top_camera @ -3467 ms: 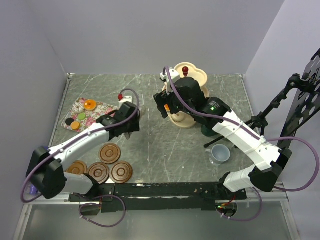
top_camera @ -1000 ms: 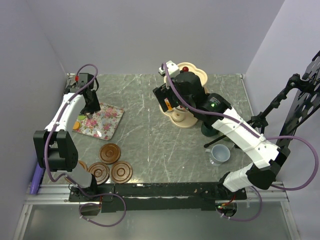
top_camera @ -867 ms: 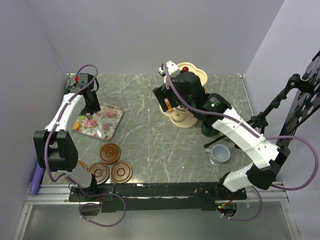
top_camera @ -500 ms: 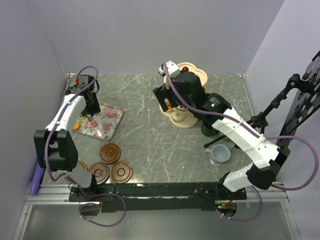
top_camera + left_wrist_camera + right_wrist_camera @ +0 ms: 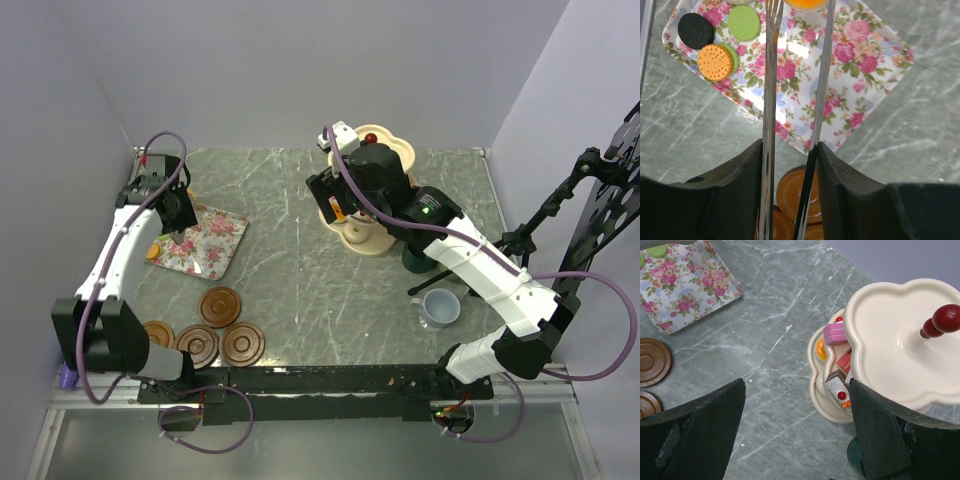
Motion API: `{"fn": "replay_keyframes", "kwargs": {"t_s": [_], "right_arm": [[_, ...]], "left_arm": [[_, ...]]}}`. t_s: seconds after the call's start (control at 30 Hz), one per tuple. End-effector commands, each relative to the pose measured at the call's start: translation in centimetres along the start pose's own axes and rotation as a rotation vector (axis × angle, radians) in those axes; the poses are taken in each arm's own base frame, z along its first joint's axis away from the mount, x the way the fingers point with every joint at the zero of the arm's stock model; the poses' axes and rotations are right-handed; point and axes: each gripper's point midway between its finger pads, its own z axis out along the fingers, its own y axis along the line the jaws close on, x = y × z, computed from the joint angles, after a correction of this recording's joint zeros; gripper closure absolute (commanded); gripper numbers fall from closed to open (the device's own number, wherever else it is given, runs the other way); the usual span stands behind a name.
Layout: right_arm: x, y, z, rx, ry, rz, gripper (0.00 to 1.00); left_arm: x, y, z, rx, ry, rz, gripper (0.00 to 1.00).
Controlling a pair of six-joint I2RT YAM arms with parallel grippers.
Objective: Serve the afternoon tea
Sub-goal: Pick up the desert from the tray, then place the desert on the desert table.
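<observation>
My left gripper [image 5: 177,208] hangs over the floral tray [image 5: 212,248] and is shut on the thin metal tongs [image 5: 769,100]. The tong arms reach out over an orange cake [image 5: 805,3] at the tray's far edge. Black [image 5: 695,30], green [image 5: 744,22] and orange [image 5: 715,62] round cakes lie on the tray's left corner. The cream stand [image 5: 388,153] with the red knob [image 5: 371,138] stands at the back. Small cakes [image 5: 837,386] sit on its lower tier. My right gripper [image 5: 797,385] hovers wide open beside the stand, holding nothing.
Several brown saucers [image 5: 220,306] lie near the front left. A grey-blue mug [image 5: 440,308] stands front right, and a dark green mug [image 5: 414,262] is partly hidden under the right arm. A black stand [image 5: 560,210] rises at the right edge.
The left gripper went from the table's middle to the back left over the tray. In the last second its elbow rose toward the front left. The right arm stayed put.
</observation>
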Motion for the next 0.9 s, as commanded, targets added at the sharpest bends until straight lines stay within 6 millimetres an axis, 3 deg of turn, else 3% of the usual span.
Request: {"fn": "replay_keyframes", "kwargs": {"t_s": [0.0, 0.1, 0.37, 0.47, 0.57, 0.7, 0.87], "right_arm": [[-1.9, -0.8, -0.6, 0.023, -0.059, 0.018, 0.1], [-2.0, -1.1, -0.6, 0.044, -0.059, 0.019, 0.1], [-2.4, -1.8, -0.9, 0.072, -0.073, 0.031, 0.1], [-2.8, -1.9, -1.3, 0.076, -0.085, 0.034, 0.1], [-3.2, -2.0, -1.4, 0.081, -0.096, 0.036, 0.1], [-3.7, -2.2, -1.6, 0.082, -0.114, 0.038, 0.1], [-3.6, -2.1, -1.7, 0.078, -0.116, 0.039, 0.1]], "left_arm": [[-0.3, -1.8, -3.3, 0.112, -0.098, -0.033, 0.59], [0.8, -4.4, -4.7, 0.203, -0.121, -0.011, 0.59], [6.2, -16.1, -8.0, 0.495, -0.118, 0.194, 0.59], [8.4, -19.7, -8.3, 0.549, -0.074, 0.283, 0.59], [10.3, -22.3, -8.5, 0.573, -0.048, 0.369, 0.59], [11.3, -25.1, -9.5, 0.626, -0.053, 0.411, 0.6], [12.7, -28.2, -11.9, 0.713, -0.073, 0.458, 0.6]]}}
